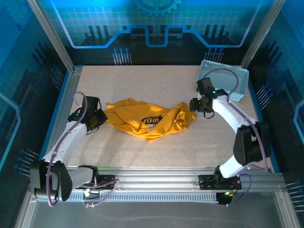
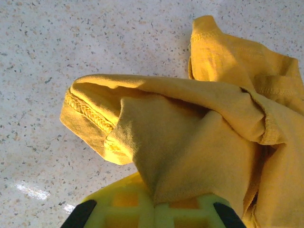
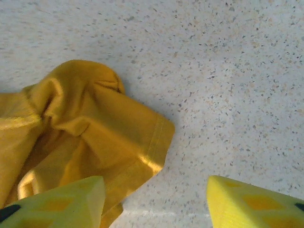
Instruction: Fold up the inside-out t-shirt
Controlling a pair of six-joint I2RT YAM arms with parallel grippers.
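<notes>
Two pincers flank the mustard inside-out t-shirt (image 1: pixel 147 121), crumpled on the speckled bench (image 1: pixel 156 80) between them. The left pincer (image 2: pixel 154 204) is pressed together, pinching a fold of the fabric. The right pincer (image 3: pixel 154 199) stands spread, with a hemmed edge of the shirt just beside it.

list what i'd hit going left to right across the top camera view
left arm → its shut jaws → mustard-yellow t-shirt → open jaws of the right arm → pale grey perforated basket
</notes>
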